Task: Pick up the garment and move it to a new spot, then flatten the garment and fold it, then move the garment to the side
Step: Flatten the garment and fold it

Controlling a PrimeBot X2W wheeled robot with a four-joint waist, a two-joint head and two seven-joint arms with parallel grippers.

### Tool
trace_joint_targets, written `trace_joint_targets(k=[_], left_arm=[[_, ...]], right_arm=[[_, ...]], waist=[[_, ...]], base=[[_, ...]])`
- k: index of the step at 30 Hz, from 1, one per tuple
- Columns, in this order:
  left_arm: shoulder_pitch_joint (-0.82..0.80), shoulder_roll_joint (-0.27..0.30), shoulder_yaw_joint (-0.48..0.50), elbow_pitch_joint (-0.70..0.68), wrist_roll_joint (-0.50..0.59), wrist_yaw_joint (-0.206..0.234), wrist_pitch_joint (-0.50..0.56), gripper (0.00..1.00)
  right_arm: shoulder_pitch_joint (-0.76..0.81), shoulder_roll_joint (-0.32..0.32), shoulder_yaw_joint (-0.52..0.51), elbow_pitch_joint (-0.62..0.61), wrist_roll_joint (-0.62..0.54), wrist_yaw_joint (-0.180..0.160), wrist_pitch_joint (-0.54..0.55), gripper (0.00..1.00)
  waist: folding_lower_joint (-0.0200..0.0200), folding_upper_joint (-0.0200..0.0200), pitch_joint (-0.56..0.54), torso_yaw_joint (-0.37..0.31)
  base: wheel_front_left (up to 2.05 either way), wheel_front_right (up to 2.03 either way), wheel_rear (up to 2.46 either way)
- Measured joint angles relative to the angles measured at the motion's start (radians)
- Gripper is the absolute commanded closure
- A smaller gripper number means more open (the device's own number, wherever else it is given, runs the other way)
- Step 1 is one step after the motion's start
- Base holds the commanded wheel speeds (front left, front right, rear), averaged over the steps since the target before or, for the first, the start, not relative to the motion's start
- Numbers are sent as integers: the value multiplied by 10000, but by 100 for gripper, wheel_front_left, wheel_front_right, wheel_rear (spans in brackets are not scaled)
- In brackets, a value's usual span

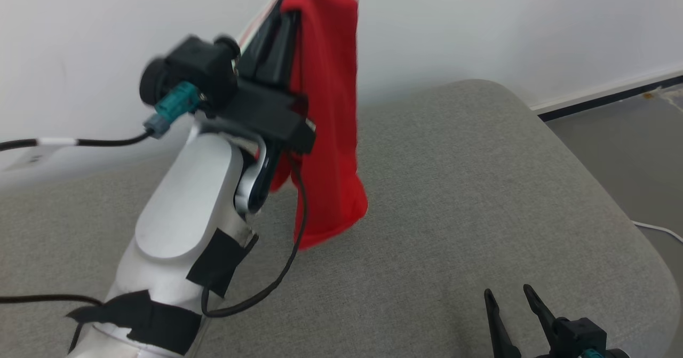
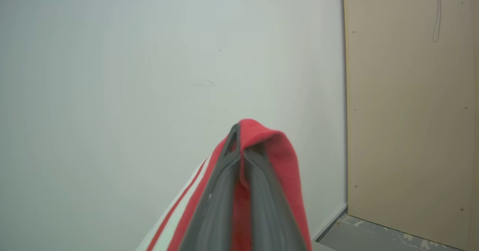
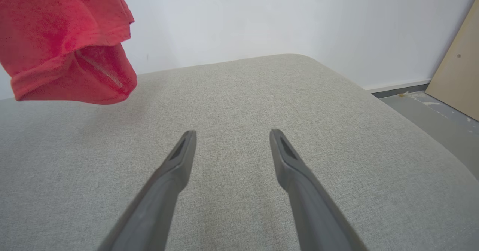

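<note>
Hanging red garment (image 1: 325,107) above grey cushion (image 1: 453,187), wall (image 1: 480,22) behind.

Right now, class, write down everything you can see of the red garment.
The red garment is soft, knit-looking cloth, bunched and draped rather than flat. It hangs lengthwise from the left jaws, which are shut on a fold near its top, with cloth wrapping over their tips. A white-striped part shows beside the jaws in the left wrist view. Its lower end, with a stitched hem, dangles above the grey cushion, seemingly without touching it. The head view shows it slightly blurred.
</note>
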Motion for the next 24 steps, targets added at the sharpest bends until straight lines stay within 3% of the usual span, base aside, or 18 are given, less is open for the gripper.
trace_joint_targets(k=[6, 17, 24], left_arm=[[260, -63, -12, -1595, 221, -90, -8, 100], [5208, 270, -993, -621, 144, -270, -6, 100], [6719, 564, -3143, -1097, 198, -370, 468, 100]], right_arm=[[4, 0, -6, 46, 77, 0, -52, 0], [90, 4, -25, 96, 203, 0, -69, 0], [166, 6, 38, 130, 267, 0, -52, 0]], waist=[[0, 0, 8, 290], [0, 1, 102, 1381], [-1, -1, 113, 2134]], base=[[0, 0, 0], [0, 0, 0], [0, 0, 0]])
